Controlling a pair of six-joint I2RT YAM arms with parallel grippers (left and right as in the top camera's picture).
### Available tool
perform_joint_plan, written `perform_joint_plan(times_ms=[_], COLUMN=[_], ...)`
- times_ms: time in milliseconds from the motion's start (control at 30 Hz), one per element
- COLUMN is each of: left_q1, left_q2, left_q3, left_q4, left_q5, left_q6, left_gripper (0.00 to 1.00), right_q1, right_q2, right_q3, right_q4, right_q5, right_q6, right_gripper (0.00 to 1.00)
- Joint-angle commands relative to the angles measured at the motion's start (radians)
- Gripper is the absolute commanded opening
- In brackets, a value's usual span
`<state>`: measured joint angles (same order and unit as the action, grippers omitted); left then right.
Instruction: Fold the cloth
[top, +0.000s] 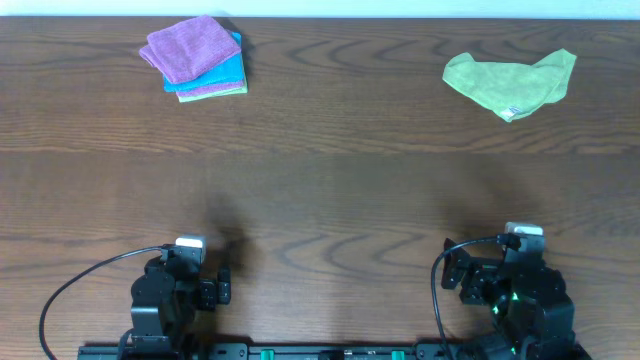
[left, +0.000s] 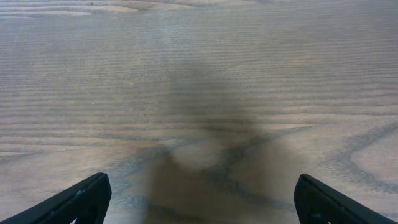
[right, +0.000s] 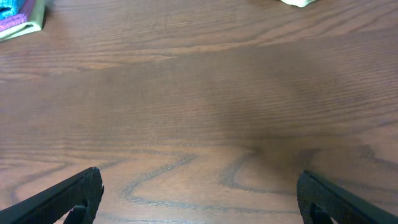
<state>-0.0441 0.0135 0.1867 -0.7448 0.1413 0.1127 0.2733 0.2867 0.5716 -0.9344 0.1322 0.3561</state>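
Note:
The cloth (top: 188, 47), purple and fuzzy, lies folded on top of a small stack at the table's far left. Both arms rest at the near edge, far from it. My left gripper (top: 205, 288) is open; the left wrist view shows its gripper (left: 202, 186) with jaws wide apart over bare wood. My right gripper (top: 468, 275) is open too, and the right wrist view shows that gripper (right: 199, 180) with nothing between its jaws. A corner of the stack (right: 18, 18) shows at the top left of the right wrist view.
Under the purple cloth lie a blue folded cloth (top: 225, 72) and further purple and green layers. A crumpled lime-green cloth (top: 510, 80) lies at the far right; its edge (right: 297, 2) shows in the right wrist view. Brown wooden table (top: 330, 190) spans the middle.

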Motion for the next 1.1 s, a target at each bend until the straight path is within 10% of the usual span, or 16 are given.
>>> perform_joint_plan(times_ms=[0,1067], left_q1=[-0.005,-0.005], left_q2=[-0.01,-0.01], left_q3=[-0.021,-0.021], left_q4=[-0.012,-0.011], left_q5=[-0.021,-0.018], left_q6=[0.026,0.025], left_gripper=[0.95,0.95], right_q1=[-0.007,-0.041], right_q2=[-0.005,-0.04], right_q3=[-0.004,-0.058], right_q4=[-0.002,0.008], right_q5=[0.014,0.103], right_q6=[0.01,-0.043], right_gripper=[0.99,0.99])
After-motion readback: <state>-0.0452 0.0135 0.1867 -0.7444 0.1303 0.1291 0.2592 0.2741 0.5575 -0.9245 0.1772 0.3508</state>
